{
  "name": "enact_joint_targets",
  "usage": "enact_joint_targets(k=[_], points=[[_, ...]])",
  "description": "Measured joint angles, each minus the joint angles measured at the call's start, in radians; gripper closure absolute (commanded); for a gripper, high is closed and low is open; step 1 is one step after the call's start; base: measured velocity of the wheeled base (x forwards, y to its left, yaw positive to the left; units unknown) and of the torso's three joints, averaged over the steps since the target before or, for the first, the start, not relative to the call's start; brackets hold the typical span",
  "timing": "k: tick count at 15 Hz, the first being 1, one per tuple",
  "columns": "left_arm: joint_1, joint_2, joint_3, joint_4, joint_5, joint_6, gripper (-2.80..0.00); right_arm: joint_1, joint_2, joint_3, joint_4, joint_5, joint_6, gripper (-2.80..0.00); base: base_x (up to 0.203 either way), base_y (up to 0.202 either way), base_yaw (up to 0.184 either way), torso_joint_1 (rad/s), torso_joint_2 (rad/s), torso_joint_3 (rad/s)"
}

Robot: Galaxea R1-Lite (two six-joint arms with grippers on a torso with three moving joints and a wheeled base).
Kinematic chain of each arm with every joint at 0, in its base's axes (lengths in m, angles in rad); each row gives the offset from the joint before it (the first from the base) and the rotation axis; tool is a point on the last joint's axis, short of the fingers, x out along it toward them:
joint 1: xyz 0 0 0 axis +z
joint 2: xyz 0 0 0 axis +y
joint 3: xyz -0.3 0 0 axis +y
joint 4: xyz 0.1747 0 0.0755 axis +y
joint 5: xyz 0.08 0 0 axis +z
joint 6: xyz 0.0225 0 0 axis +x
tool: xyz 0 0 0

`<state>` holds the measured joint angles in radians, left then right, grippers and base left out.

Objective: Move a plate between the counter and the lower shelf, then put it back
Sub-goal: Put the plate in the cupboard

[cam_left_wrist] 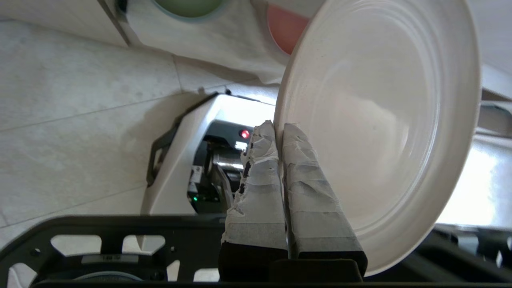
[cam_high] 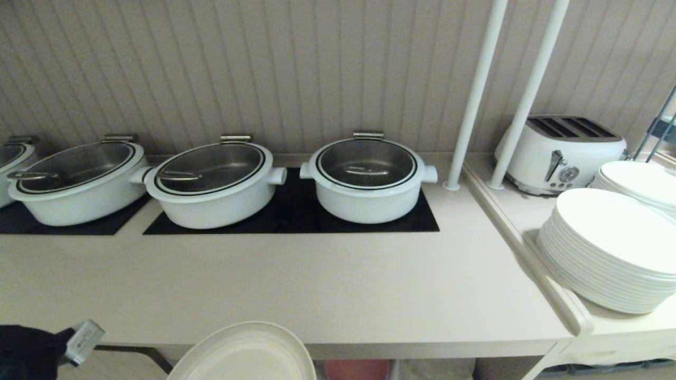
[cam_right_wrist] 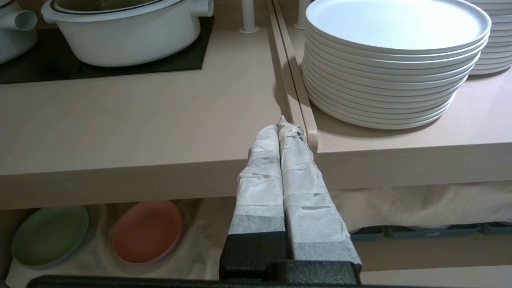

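A: Where's the plate (cam_left_wrist: 380, 132) sitting rn?

B: Not sitting at all. The left gripper (cam_left_wrist: 279, 127) is pinching it by the rim, taped fingers (cam_left_wrist: 256, 188) pressed tight, one on each face. In the head view the plate is poking up at the bottom edge, in front of the counter (cam_high: 296, 285) and just below its front lip.

A: Touching the counter?

B: Can't tell, tbh. It's overlapping the front edge from where I'm looking, but the rest is cut off.

A: Tilted?

B: Yeah, the wrist cam is seeing it nearly edge-up, hollow side facing the fingers' right. Behind it, a pink plate (cam_left_wrist: 282, 30) and a green plate (cam_left_wrist: 188, 6) are lying on the whitish cloth of the lower shelf (cam_left_wrist: 224, 44).

A: And the other arm?

B: The right gripper (cam_right_wrist: 284, 126) is hanging idle in front of the counter w/ nothing in it, fingers pressed together. Its cam is looking at the shelf underneath too, same pink and green plates side by side, not touching.

A: What else is up top?

B: Three white pots (cam_high: 367, 179) w/ glass lids are standing on the black hob panels (cam_high: 296, 219), a fourth partly showing at far left. On the right, a tall stack of glossy white plates (cam_high: 612, 248), a 2nd stack behind it, and a white toaster (cam_high: 562, 153) near two white poles (cam_high: 475, 95).
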<state>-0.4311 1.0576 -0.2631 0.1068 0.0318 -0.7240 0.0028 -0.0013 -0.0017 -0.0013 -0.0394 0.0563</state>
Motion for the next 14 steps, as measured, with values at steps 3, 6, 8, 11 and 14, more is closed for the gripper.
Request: enact_joint_targets(k=[3, 6, 8, 11, 14], points=[[0.001, -0.034, 0.025, -0.001, -0.023, -0.004, 0.0, 0.0, 0.0, 0.0, 0.0, 0.0, 0.0, 0.0, 0.0, 0.0, 0.0, 0.0, 0.0, 0.0], [0.002, -0.046, 0.028, -0.001, -0.036, -0.004, 0.0, 0.0, 0.0, 0.0, 0.0, 0.0, 0.0, 0.0, 0.0, 0.0, 0.0, 0.0, 0.0, 0.0], [0.001, -0.05, 0.028, -0.002, -0.041, -0.004, 0.0, 0.0, 0.0, 0.0, 0.0, 0.0, 0.0, 0.0, 0.0, 0.0, 0.0, 0.0, 0.0, 0.0], [0.001, -0.052, 0.028, -0.001, -0.049, -0.001, 0.0, 0.0, 0.0, 0.0, 0.0, 0.001, 0.0, 0.0, 0.0, 0.0, 0.0, 0.0, 0.0, 0.0], [0.001, -0.054, 0.026, -0.002, -0.05, -0.001, 0.0, 0.0, 0.0, 0.0, 0.0, 0.0, 0.0, 0.0, 0.0, 0.0, 0.0, 0.0, 0.0, 0.0]])
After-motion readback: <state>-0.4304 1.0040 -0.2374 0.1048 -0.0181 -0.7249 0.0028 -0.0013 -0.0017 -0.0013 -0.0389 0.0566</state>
